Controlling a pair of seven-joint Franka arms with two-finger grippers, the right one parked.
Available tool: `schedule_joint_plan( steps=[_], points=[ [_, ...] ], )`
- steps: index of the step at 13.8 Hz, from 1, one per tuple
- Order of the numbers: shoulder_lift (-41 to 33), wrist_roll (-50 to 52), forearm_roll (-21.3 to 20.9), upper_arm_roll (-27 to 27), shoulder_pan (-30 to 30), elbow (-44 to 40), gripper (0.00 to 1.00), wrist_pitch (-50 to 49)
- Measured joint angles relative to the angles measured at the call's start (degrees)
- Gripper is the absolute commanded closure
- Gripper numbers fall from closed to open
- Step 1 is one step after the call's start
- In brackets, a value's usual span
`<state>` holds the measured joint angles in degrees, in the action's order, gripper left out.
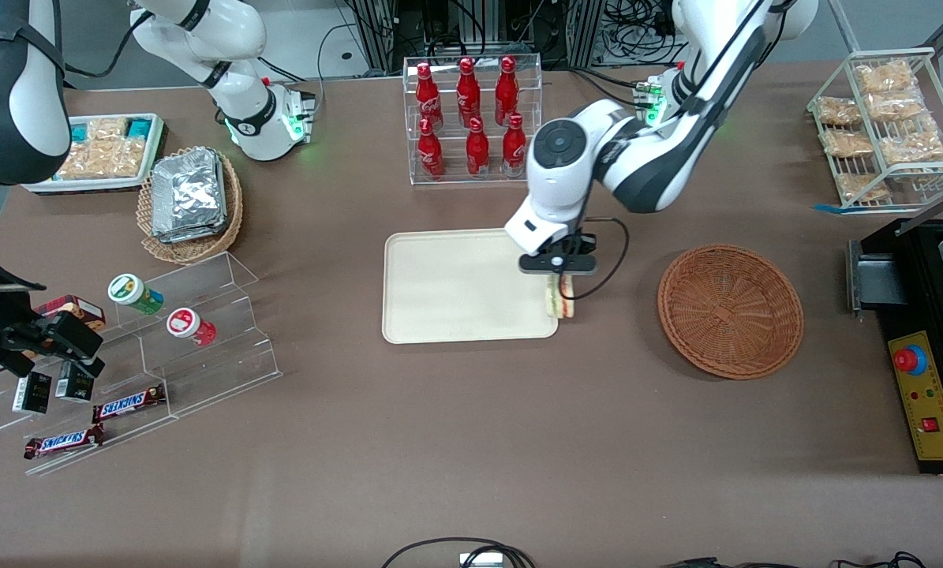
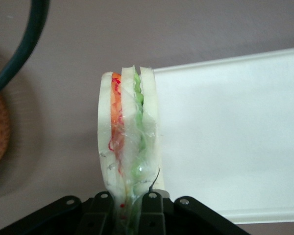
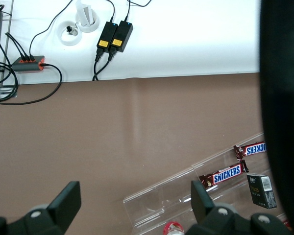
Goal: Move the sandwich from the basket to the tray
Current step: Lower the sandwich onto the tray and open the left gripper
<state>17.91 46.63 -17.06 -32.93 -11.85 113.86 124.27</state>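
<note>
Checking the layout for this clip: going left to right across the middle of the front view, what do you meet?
Foil packets in their tan basket → cream tray → sandwich held by the gripper at the tray's edge → round brown basket.

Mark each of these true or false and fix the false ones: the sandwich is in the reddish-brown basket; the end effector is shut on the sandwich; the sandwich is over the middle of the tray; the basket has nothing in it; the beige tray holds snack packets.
1. The sandwich is in the reddish-brown basket. False: it is out of the basket, at the tray's edge.
2. The end effector is shut on the sandwich. True.
3. The sandwich is over the middle of the tray. False: it is at the tray edge nearest the basket, partly over the table.
4. The basket has nothing in it. True.
5. The beige tray holds snack packets. False: nothing lies on it.
</note>
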Motion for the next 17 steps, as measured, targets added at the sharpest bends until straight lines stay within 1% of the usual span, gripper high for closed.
schedule_joint_plan(
  steps=[5, 9, 11, 12, 13, 14, 15, 17],
  points=[
    [8.44, 2.20, -0.85, 0.05, -5.84, -4.99, 1.00, 0.05],
    [14.54, 7.04, -6.19, 0.10, -7.15, -7.41, 1.00, 0.05],
    [16.41, 7.49, -7.46, 0.12, -7.30, -7.71, 0.95, 0.08],
    [16.81, 7.57, -7.69, 0.11, -7.46, -7.76, 0.89, 0.09],
    [16.88, 7.64, -7.78, 0.11, -7.59, -7.81, 0.54, 0.09],
    [16.88, 7.65, -7.80, 0.11, -7.68, -7.83, 0.17, 0.09],
    [16.89, 7.66, -7.81, 0.11, -7.75, -7.83, 0.00, 0.09],
    [16.95, 7.74, -7.82, 0.11, -7.92, -7.83, 0.00, 0.07]
  ],
)
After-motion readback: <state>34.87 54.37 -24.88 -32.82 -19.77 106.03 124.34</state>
